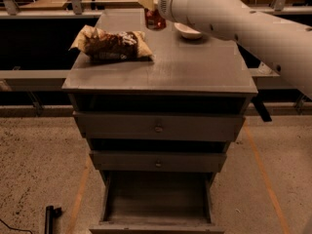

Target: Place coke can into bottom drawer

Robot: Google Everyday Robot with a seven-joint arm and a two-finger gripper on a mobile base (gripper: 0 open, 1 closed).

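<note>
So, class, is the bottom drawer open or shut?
Open: the bottom drawer is pulled out, its grey inside showing. The gripper is up by the coke can above the cabinet top.

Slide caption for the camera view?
Gripper at the coke can near the cabinet top's back edge, chip bag and bowl nearby; bottom drawer open below.

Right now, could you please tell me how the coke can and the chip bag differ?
The coke can is small, red and upright; the chip bag is much larger, brown and tan, and lies flat. The can is at the gripper at the back of the cabinet top; the bag lies alone near the left edge. Both are up at the cabinet top, neither in the open bottom drawer.
</note>
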